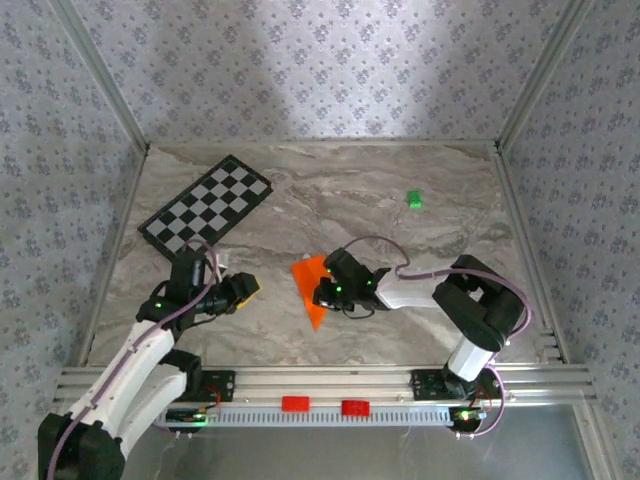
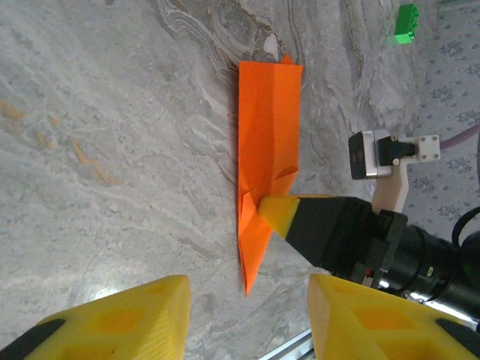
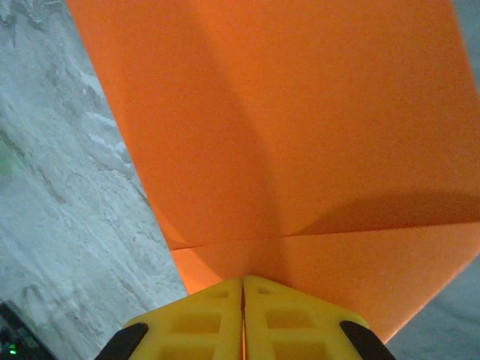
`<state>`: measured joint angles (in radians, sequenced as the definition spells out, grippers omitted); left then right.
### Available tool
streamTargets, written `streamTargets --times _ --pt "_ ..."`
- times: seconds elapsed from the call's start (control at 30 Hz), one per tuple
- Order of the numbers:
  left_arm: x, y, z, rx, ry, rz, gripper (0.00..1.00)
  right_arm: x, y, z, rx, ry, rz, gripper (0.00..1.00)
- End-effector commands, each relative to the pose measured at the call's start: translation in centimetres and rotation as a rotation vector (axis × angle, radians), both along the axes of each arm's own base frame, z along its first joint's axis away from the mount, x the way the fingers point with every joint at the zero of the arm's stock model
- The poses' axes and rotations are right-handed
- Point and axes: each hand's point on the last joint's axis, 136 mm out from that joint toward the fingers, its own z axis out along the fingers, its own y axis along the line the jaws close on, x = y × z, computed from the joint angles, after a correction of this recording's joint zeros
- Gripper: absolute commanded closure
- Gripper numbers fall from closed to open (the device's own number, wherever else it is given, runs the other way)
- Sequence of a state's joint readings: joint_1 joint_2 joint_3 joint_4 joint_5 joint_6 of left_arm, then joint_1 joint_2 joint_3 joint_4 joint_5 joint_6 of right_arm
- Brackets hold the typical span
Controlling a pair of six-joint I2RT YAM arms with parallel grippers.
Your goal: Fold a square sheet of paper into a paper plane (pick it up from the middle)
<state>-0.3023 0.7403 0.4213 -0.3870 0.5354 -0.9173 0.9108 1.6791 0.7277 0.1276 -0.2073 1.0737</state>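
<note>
The square sheet of orange paper is only partly folded, with one end pointed, and lies on the marble table, near the middle. In the left wrist view the paper has its tip toward the camera. My right gripper (image 1: 322, 293) is shut on the paper's edge; its yellow fingertip (image 2: 279, 214) meets the paper from the right. In the right wrist view the two pads meet at my right gripper (image 3: 242, 289), with the orange paper (image 3: 285, 112) pinched between them. My left gripper (image 2: 247, 304) is open with nothing in it, just short of the tip, and my left gripper (image 1: 247, 290) is left of the paper.
A black-and-white checkered board (image 1: 205, 208) lies at the back left. A small green block (image 1: 414, 200) sits at the back right, also seen as a green block (image 2: 406, 24). Two red pieces (image 1: 294, 404) sit on the aluminium rail at the near edge.
</note>
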Motion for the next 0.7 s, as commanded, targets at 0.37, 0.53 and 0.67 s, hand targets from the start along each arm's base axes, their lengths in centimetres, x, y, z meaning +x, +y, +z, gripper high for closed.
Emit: streamTargets --times 0.37,0.53,0.67 --pt "3.3 -4.4 0.3 0.029 0.001 -0.115 0.85 0.3 0.8 3.9 0.065 -0.115 -0.272 0.80" --pt "5.0 -6.9 -0.1 0.026 0.004 -0.172 0.95 1.0 -3.1 3.6 -0.020 -0.111 -0.228 0.78" --pt "6.2 -8.6 -1.4 0.046 0.034 -0.216 0.98 0.5 -5.6 2.4 -0.037 -0.046 -0.229 0.72"
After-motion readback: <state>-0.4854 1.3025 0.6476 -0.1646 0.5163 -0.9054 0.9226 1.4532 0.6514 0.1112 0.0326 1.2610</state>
